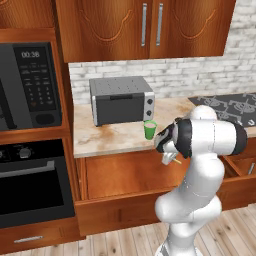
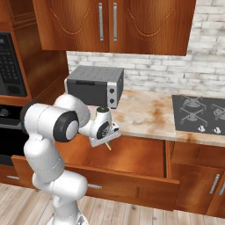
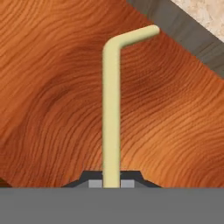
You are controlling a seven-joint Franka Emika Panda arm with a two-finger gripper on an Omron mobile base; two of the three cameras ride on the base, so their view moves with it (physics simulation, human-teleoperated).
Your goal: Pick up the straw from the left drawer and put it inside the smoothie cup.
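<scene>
Oven (image 1: 30,175) and microwave (image 1: 30,85) stand far left of the end effector (image 1: 169,159), the toaster oven (image 1: 121,100) up and left of it on the tabletop (image 1: 110,137). Just above and left of the end effector, the cup (image 1: 150,130) stands upright on the tabletop by the toaster oven. The end effector hangs over the open drawer (image 1: 130,175), its fingers (image 3: 95,183) pinching the straw (image 3: 111,109), whose bent tip points away over the drawer floor. Right of it lies the cooktop (image 2: 200,112).
</scene>
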